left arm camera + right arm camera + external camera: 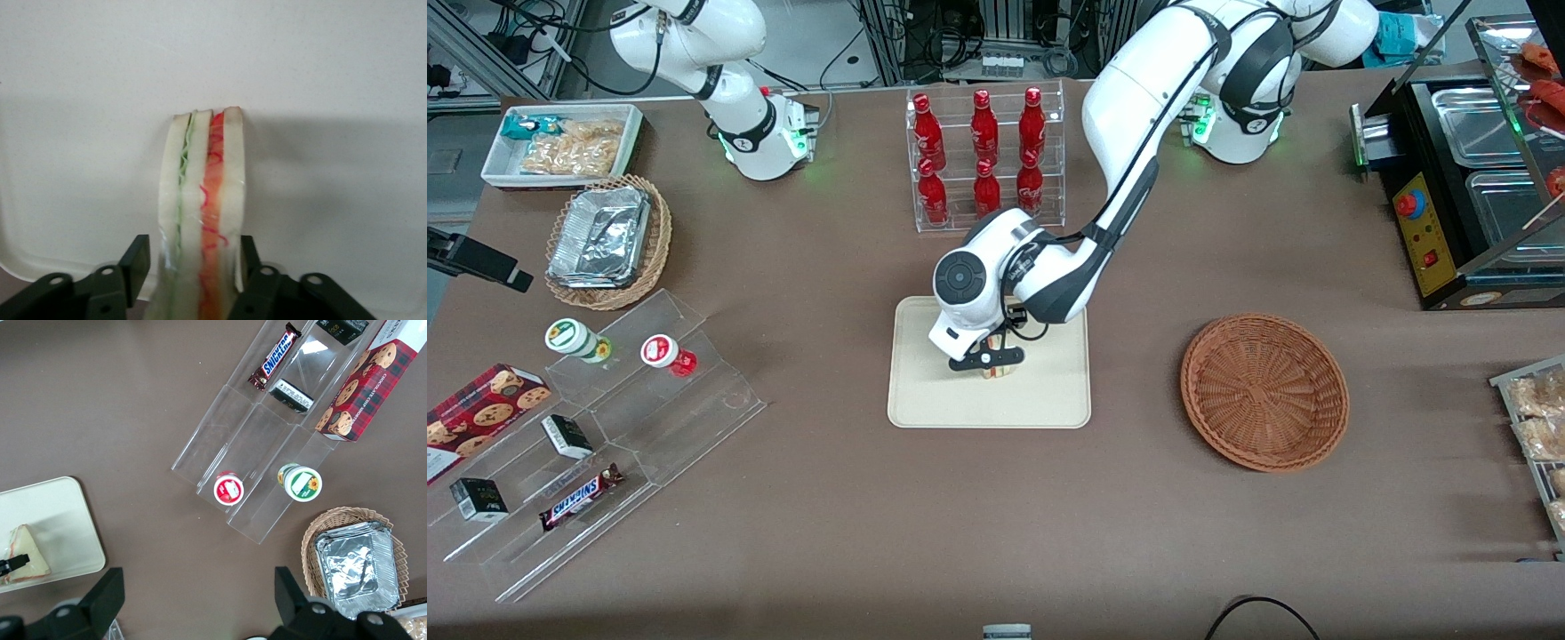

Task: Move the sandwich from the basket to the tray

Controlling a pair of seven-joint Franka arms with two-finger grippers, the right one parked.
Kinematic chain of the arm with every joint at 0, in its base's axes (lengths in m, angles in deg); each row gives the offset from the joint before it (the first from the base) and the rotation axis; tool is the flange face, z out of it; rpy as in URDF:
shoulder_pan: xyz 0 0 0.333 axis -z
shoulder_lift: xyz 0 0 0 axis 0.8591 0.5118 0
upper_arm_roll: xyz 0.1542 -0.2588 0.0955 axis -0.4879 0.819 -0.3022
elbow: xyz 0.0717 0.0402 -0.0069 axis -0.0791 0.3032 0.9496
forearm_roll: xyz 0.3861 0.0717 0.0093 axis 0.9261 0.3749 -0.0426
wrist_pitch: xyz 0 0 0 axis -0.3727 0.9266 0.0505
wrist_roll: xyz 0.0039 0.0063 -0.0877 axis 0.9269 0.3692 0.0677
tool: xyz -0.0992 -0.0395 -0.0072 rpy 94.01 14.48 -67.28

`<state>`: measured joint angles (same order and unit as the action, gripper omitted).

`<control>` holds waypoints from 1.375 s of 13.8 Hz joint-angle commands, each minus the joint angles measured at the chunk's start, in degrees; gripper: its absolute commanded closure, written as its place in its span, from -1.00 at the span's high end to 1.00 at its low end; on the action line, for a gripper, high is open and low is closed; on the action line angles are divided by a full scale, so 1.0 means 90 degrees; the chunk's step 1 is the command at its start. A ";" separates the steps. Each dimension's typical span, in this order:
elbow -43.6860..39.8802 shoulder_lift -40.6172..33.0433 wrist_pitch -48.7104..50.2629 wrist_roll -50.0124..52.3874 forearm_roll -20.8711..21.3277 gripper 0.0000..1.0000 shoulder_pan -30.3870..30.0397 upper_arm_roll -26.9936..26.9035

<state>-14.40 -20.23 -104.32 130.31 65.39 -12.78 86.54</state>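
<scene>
Left gripper (989, 360) is low over the tray (925, 400), jaws opening around the sandwich (1000, 366). In the wrist view the fingers (137, 261) stand open on both sides of the sandwich (203, 220), which stands on edge with the cream tray (80, 100) right under it. The right wrist view shows the sandwich (25, 553) on or just above the tray (60, 520), near the middle of its width; I cannot tell if it touches.

Step in hand, as I judge it: the release. To do it well, lower until the bread edge rests on the tray, open the jaws slowly so the wedge does not stick to one pad, then lift straight up. The wedge stands on a narrow edge and may tip over; that is fine while it stays inside the rim.

Containers: brown wicker basket (1264, 391), toward the working arm's end, holds nothing. The tan basket (654, 253) holds a foil container (599, 236). A white bin (627, 142) holds snacks. A clear rack holds red bottles (983, 151). Acrylic steps (694, 427) carry two small jars, a Snickers bar (578, 498), small dark boxes and a cookie box (476, 418).
</scene>
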 commanded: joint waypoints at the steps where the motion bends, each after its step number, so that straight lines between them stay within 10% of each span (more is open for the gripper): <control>1: -0.0146 0.0052 0.0019 0.0129 0.0088 0.99 -0.0003 -0.0055; 14: -0.0380 -0.1236 0.0601 0.0159 0.0058 1.00 -0.0179 -0.2239; 19: -0.0263 -0.2105 0.2029 -0.2598 0.0010 1.00 -0.1474 -0.2789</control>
<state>-18.86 -35.43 -88.38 116.32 65.61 -20.21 60.79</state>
